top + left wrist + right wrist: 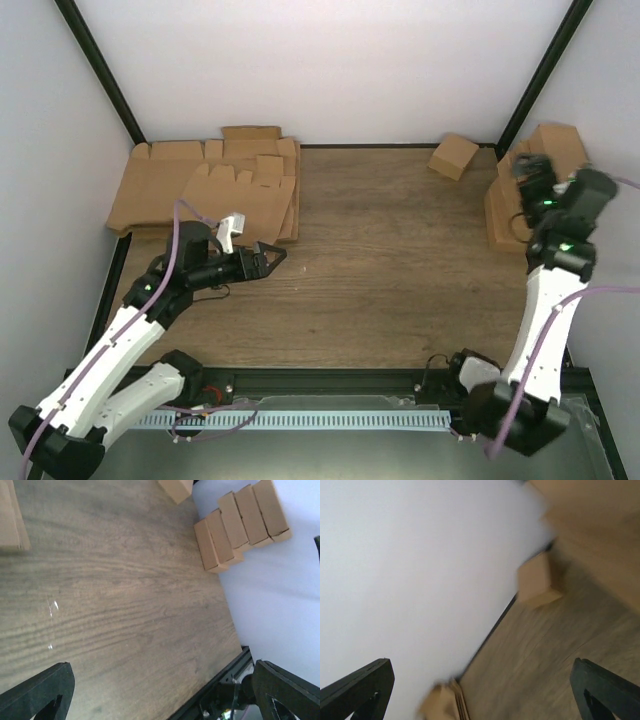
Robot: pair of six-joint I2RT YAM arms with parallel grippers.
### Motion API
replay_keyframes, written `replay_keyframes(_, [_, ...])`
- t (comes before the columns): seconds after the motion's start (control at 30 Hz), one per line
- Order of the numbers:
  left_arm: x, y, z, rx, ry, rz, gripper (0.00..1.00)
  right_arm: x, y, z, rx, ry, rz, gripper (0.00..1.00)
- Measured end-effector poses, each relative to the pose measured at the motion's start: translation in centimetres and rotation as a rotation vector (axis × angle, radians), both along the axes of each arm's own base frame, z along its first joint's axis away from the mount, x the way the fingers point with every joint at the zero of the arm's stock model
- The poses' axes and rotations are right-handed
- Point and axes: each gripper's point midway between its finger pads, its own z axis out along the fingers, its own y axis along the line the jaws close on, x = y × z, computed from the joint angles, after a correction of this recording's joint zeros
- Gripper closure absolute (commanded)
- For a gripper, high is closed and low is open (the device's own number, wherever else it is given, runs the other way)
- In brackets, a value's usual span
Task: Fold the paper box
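Flat paper box blanks (pixel 210 185) lie stacked at the table's back left; their edge (pixel 12 515) shows in the left wrist view and, blurred, (pixel 445 702) in the right wrist view. My left gripper (pixel 274 256) hovers open just right of the stack, over bare wood, nothing between its fingers (pixel 40 692). My right gripper (pixel 528 172) is raised at the far right beside a row of folded boxes (pixel 515 195), open and empty, its fingers (pixel 605 687) wide apart in a motion-blurred view.
A single folded box (pixel 453 156) sits at the back right by the wall; it also shows as box (pixel 536 580). The row of folded boxes (pixel 240 522) leans against the right wall. White walls and black posts enclose the wooden table (pixel 390 270).
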Motion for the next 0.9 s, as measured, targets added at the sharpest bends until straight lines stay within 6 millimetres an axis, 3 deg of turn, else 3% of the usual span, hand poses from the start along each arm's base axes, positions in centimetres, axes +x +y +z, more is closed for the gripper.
replay_keyframes(0.1, [0.4,0.5,1.5,0.015,-0.113,0.006,0.0,1.0,7.6,0.6,-0.193,-0.081,0.239,0.0])
replay_keyframes(0.2, [1.3,1.6,2.9,0.053,-0.261,0.053,0.0,1.7,14.2,-1.4,-0.377,-0.153,0.467,0.0])
replay_keyframes(0.3, [2.8,2.6,3.4,0.105,-0.384,0.116,0.0,2.0,18.3,-6.1,-0.531,-0.165,0.623,0.0])
replay_keyframes(0.4, [4.4,3.4,1.9,0.154,-0.457,0.178,0.0,1.7,21.1,-12.1,-0.674,-0.146,0.739,0.0])
replay_keyframes(0.53, [6.2,5.7,-2.4,0.285,-0.507,0.294,0.0,0.8,21.3,-18.2,-0.854,-0.147,0.782,0.0])
replay_keyframes(0.63, [7.2,7.4,-4.3,0.402,-0.557,0.366,0.0,0.5,20.4,-20.8,-0.935,-0.13,0.75,0.0])
replay_keyframes(0.77, [9.0,9.5,-4.7,0.532,-0.623,0.475,0.0,0.8,19.3,-22.6,-1.023,-0.131,0.706,0.0])
replay_keyframes(0.9, [10.5,11.9,-6.4,0.684,-0.637,0.562,0.0,2.3,17.7,-22.6,-1.055,-0.171,0.65,0.0])
